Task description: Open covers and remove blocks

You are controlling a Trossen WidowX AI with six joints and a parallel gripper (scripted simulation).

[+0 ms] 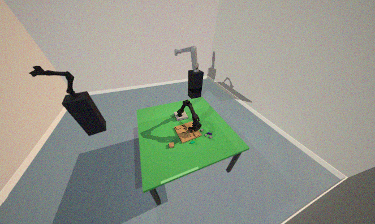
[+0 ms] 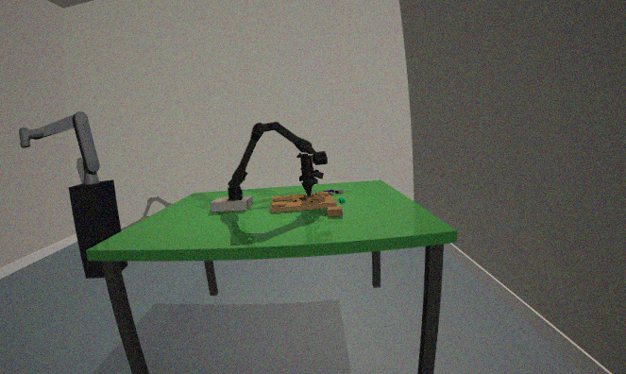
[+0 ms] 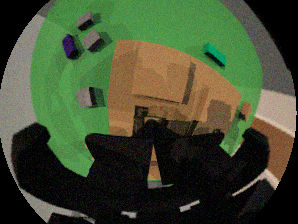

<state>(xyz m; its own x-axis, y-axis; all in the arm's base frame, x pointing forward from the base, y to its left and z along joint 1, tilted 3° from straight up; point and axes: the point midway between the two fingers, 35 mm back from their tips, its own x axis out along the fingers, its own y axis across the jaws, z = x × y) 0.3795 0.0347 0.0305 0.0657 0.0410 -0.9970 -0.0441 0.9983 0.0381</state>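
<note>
The wooden puzzle board (image 1: 186, 138) (image 2: 282, 206) (image 3: 122, 65) lies flat on the green table. A square wooden cover (image 3: 160, 77) is on it, with a dark recess just below it in the wrist view. My gripper (image 1: 190, 129) (image 2: 309, 195) (image 3: 153, 131) is shut and empty, pointing down with its tips at or just above the board's top; contact cannot be told. The fingers hide part of the board. A purple block (image 1: 209, 133) (image 3: 70, 46) and a teal block (image 1: 192, 142) (image 2: 342, 200) (image 3: 215, 54) lie on the table clear of the board.
Three small grey blocks, one nearest the board (image 1: 202, 130) (image 3: 86, 97), lie on the purple block's side. An orange-brown block (image 1: 171, 145) (image 2: 334, 212) (image 3: 245, 110) sits off a board corner. My arm's pale base (image 1: 181, 116) (image 2: 231, 204) is behind the board. Two other arms stand on pedestals off the table.
</note>
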